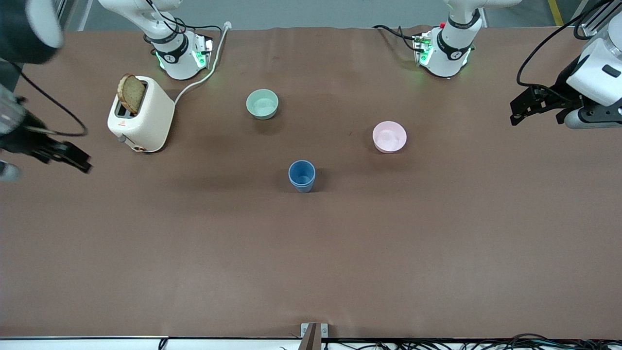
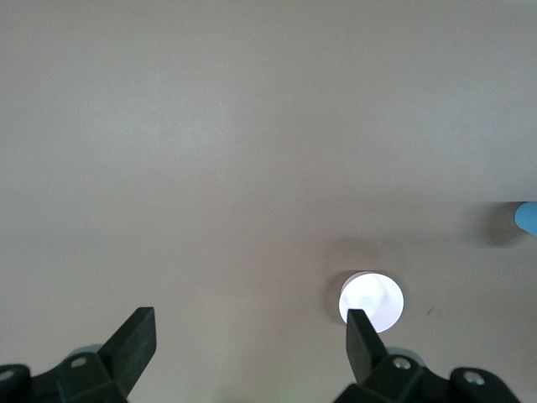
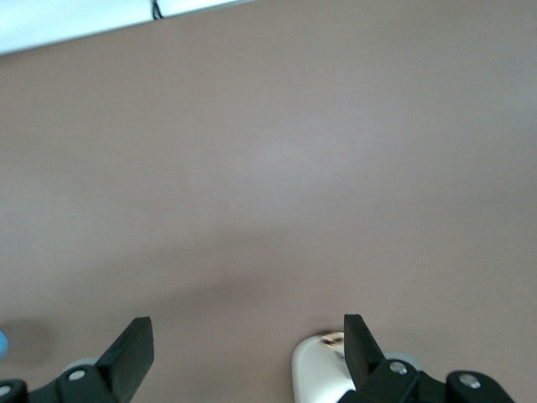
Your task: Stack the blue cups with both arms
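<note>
The blue cups [image 1: 302,176] stand upright near the middle of the table as one stack, one nested in the other, with two rims showing. An edge of the stack shows in the left wrist view [image 2: 527,217]. My left gripper [image 1: 524,110] is open and empty, up over the left arm's end of the table, apart from the cups. In its own view the left gripper [image 2: 252,340] has bare table between its fingers. My right gripper [image 1: 73,156] is open and empty over the right arm's end of the table, and in its own view [image 3: 248,346] it holds nothing.
A pink bowl [image 1: 389,136] [image 2: 371,300] sits farther from the front camera than the cups, toward the left arm's end. A pale green bowl [image 1: 262,104] is farther still. A cream toaster [image 1: 141,114] [image 3: 320,369] with a bread slice [image 1: 131,93] stands toward the right arm's end.
</note>
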### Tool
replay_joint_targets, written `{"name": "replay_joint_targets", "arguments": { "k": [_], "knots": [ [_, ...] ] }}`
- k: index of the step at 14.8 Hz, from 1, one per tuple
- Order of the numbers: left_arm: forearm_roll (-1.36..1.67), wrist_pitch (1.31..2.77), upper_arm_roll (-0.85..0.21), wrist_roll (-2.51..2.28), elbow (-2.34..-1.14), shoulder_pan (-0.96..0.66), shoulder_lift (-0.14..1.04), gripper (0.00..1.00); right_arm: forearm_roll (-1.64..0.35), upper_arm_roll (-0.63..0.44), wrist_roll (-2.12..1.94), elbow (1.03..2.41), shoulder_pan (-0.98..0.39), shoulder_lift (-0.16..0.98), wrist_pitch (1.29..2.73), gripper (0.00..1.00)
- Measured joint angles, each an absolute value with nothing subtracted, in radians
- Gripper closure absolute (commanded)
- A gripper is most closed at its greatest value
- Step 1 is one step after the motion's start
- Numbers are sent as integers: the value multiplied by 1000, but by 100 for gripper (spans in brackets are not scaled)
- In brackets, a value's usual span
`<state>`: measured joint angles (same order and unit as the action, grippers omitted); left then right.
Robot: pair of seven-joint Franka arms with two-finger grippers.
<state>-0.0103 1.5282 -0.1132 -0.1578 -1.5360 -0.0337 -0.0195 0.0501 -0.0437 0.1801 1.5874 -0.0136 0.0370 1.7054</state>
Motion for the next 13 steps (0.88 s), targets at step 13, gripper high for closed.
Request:
{"name": "replay_joint_targets", "arguments": {
  "k": [13],
  "knots": [
    [-8,1534,-113,-158,-1535,-33,-19,0,36,-67,12,1516,18,-11,1508,0]
  ]
}}
